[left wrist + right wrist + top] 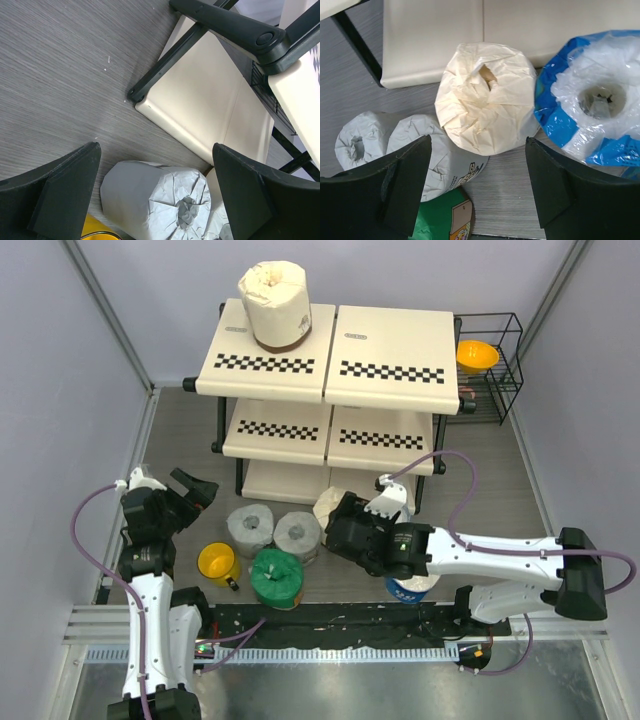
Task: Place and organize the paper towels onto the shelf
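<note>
Right wrist view: the nearer right end effector (477,145), jaws apart and empty, faces the cream roll (487,95) straight ahead, standing on end, core hole toward it.

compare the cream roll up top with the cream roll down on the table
Place: the top cream roll stands on the top tier of the shelf. The lower cream roll stands on the table in front of the bottom tier.
Neighbours: the top cream roll is alone. The lower cream roll has a grey roll and a blue-and-white roll beside it.
Reach: the open right end effector frames the lower cream roll. Neither arm is near the top cream roll.
Shared: both are upright, with crinkled cream wrap.
</note>
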You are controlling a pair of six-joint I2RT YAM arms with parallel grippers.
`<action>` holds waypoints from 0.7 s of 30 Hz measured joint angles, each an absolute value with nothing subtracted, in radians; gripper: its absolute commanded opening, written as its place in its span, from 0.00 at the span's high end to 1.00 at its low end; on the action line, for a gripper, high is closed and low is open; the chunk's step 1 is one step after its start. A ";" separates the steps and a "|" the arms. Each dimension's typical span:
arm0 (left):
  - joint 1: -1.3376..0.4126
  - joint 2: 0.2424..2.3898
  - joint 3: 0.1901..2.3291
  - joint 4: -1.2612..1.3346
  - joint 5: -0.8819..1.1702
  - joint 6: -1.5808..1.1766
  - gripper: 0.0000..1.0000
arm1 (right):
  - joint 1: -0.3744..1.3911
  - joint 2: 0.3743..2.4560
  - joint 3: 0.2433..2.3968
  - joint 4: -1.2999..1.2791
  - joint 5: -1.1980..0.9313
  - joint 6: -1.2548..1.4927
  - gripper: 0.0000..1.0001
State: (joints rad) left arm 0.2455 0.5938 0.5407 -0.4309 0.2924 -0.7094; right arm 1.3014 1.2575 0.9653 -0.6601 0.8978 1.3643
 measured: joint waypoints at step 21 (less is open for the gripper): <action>0.245 0.594 0.541 -0.431 0.300 -0.722 0.00 | 1.301 1.419 0.965 -0.717 0.905 1.748 0.20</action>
State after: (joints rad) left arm 0.2455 0.5938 0.5407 -0.4309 0.3004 -0.7223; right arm 1.3014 1.4193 0.9653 -0.7170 0.9047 1.7477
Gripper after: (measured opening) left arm 0.996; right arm 0.805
